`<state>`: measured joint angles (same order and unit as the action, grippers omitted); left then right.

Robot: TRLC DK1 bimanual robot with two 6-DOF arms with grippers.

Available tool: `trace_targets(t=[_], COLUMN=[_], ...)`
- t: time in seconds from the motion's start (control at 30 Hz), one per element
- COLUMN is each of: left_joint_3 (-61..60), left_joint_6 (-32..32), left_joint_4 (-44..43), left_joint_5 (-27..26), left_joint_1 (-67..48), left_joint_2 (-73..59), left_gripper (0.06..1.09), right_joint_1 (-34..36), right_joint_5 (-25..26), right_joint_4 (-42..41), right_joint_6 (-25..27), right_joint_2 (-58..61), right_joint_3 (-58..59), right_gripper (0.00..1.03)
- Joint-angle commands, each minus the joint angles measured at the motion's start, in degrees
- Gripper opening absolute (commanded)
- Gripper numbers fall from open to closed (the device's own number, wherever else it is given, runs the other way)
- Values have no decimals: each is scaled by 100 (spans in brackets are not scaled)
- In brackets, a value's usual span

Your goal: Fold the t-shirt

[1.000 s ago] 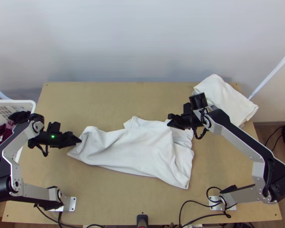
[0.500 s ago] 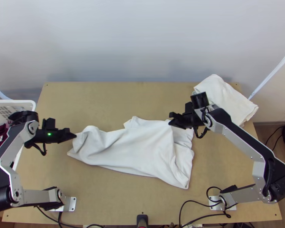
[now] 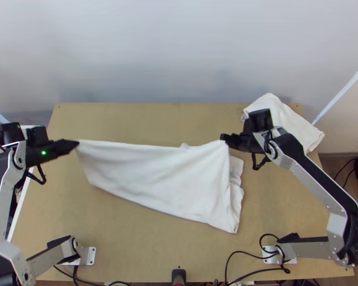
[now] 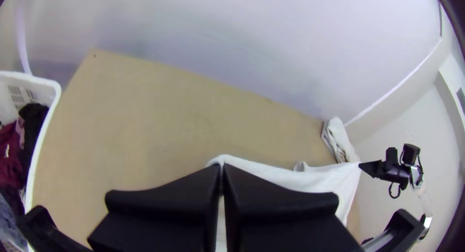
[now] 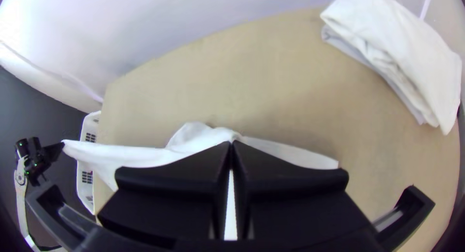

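White t-shirt [image 3: 155, 176] stretches over the table [image 3: 131, 243] between the left gripper [image 3: 78, 142] and right gripper [image 3: 222, 137], both pinching it. Their black fingers [image 4: 160, 198] hide the pinched bits.

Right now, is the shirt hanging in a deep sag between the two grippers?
No, the far edge of the shirt runs nearly straight from the left gripper to the right gripper.
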<state>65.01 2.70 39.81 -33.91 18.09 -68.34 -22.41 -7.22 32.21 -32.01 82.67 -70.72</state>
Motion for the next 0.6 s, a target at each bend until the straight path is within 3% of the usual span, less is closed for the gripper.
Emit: trace_targets(t=[0.0,0.3,0.47,0.57], left_joint_3=[398,1172,1602,1743], left_joint_6=[319,591,627,574], left_joint_4=[-246,-870,-1424,-1889], left_joint_5=[209,649,1299,1704], left_joint_1=[-156,-288,-271,-271], left_joint_2=[295,409,462,505], left_gripper=[10,10,10,10], right_joint_1=[44,62,334,466], right_joint_5=[248,889,1127,1127], right_joint_4=[-285,-865,-2359,-2772], right_joint_6=[345,1355,1918,2234], right_joint_2=[-331,-392,-515,-436], right_joint_3=[-540,-1717,-1849,-2174], right_gripper=[3,3,3,3])
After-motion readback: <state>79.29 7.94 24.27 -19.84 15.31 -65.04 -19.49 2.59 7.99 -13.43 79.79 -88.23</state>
